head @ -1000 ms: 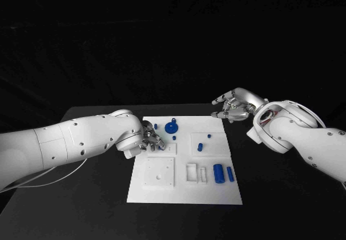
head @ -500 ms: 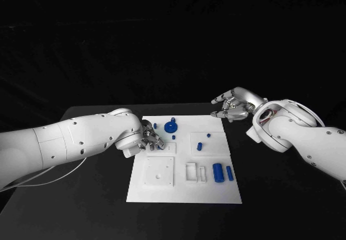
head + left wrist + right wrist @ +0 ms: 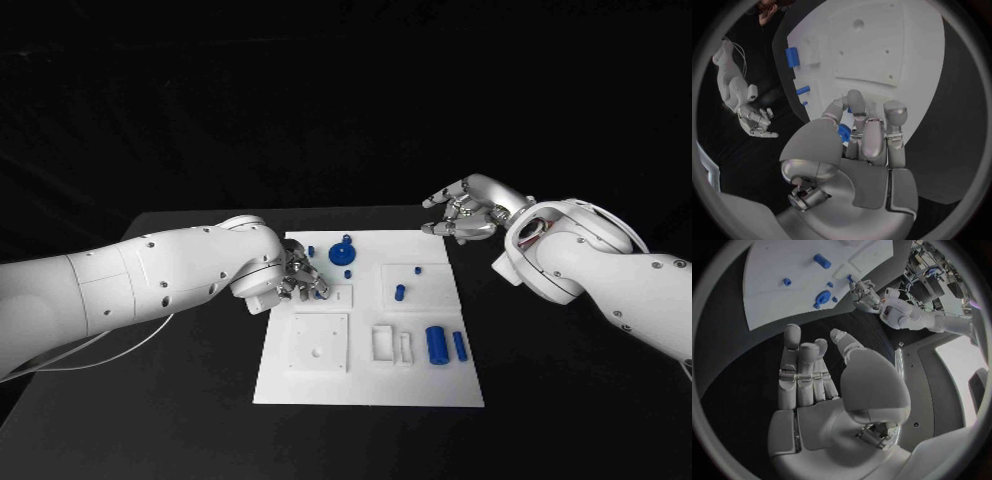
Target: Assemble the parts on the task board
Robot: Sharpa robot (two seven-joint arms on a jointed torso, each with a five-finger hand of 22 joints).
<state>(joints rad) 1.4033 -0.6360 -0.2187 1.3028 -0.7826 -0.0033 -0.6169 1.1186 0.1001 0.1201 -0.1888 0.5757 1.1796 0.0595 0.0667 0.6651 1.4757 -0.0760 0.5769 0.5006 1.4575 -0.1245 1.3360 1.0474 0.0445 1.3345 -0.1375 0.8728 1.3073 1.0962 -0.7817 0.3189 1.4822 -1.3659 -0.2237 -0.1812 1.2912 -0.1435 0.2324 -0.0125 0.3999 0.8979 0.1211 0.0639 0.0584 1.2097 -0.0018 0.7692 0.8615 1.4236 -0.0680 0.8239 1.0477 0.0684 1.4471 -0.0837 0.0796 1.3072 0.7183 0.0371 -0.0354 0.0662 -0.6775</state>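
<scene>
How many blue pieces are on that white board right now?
At least 8 visible: round piece, pegs, cylinders. The left hand may hide more.

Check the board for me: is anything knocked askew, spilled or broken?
Nothing stands out. The white board lies flat on the table, blue parts sit on it, the left hand works at its edge, and the right hand hovers empty off the far corner.

The head camera is looking down on the task board (image 3: 372,330) from above, while both wrist cameras are viewing it from behind each robot hand.
</scene>
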